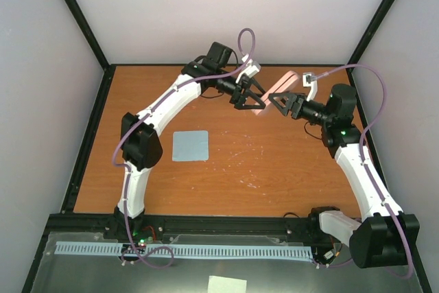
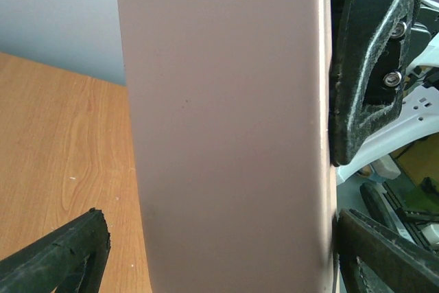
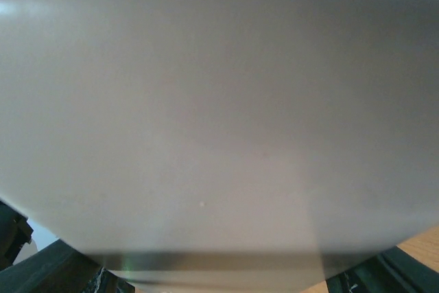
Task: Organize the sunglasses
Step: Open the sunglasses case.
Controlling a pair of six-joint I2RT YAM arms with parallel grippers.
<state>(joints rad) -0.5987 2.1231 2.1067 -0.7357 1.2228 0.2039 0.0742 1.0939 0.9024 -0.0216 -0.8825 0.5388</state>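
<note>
A pink case [image 1: 282, 84] is held up over the back middle of the table, tilted. My right gripper [image 1: 280, 101] is shut on it from the right; one of its fingers [image 2: 370, 66] presses on the case's edge. The case [image 3: 219, 121] fills the right wrist view, with that gripper [image 3: 219, 280] closed around it. My left gripper [image 1: 247, 98] stands open around the case's other end. In the left wrist view the case [image 2: 226, 135] lies between the spread fingers of this gripper [image 2: 219, 245], with a gap of bare wood on the left side. The sunglasses are hidden.
A flat blue-grey square cloth [image 1: 190, 145] lies on the wooden table [image 1: 260, 169], left of centre. Black frame rails edge the table, and pale walls close the back and sides.
</note>
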